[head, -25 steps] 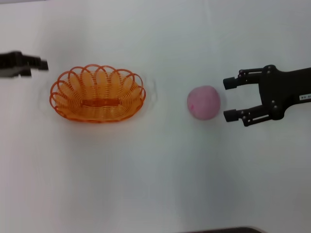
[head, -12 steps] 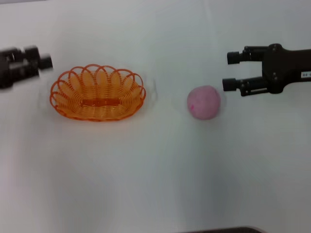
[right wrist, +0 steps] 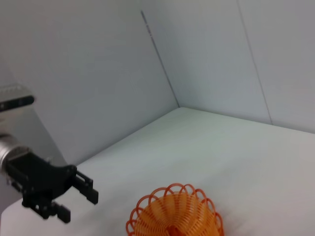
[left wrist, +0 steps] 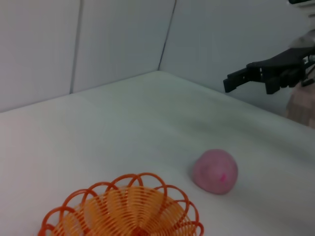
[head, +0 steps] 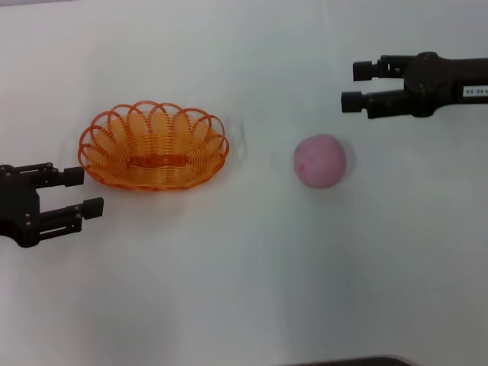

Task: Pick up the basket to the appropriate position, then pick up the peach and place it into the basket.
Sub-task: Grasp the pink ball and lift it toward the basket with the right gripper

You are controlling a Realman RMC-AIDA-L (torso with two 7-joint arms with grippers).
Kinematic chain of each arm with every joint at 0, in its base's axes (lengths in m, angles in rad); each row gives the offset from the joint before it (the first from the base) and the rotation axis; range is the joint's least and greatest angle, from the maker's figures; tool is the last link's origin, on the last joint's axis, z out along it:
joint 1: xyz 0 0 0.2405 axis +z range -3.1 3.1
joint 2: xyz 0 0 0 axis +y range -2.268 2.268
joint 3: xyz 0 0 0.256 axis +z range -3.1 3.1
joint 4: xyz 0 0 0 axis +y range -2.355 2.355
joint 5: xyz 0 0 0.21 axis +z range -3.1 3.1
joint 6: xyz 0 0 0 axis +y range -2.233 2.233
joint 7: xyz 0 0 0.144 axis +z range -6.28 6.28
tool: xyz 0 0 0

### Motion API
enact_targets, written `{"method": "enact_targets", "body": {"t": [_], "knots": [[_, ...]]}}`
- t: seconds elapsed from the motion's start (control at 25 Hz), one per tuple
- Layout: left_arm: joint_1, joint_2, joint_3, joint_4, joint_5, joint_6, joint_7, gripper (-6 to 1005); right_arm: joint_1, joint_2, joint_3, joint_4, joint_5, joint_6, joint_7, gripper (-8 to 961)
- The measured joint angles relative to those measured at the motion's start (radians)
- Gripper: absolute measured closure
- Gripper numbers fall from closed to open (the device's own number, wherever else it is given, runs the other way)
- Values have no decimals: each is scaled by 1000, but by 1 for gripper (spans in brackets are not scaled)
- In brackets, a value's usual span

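Between parted tools, basket (head: 153, 146), peach (head: 320, 160)

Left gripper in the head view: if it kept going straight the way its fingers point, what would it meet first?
Probably the basket: the open left gripper points toward the robot's right, its line running into the basket's near side. Its far finger might hit the basket's near rim; depth is unclear.

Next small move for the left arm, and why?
Probably ease the left gripper forward and slightly away from the robot so its open fingers straddle the basket rim at the near left end. The basket sits untouched on the table, and the gripper is beside it, not yet around the rim. The peach lies apart, with the open right gripper off beyond it.
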Motion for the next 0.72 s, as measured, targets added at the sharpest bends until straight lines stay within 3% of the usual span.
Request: {"method": "enact_targets", "body": {"t": [0.24, 0.32, 0.56, 0.72], "knots": [[4, -6, -6, -2, 0, -13, 2, 328, 44, 3, -4, -114, 10, 8, 168, 71], [5, -5, -8, -2, 0, -15, 0, 141, 66, 4, -26, -183, 9, 1, 241, 70], [6, -4, -10, -3, 0, -15, -4, 121, 139, 6, -94, -400, -74, -48, 478, 69], [7, -5, -10, -4, 0, -13, -4, 107, 204, 26, -108, -512, -206, -137, 560, 69]]}}
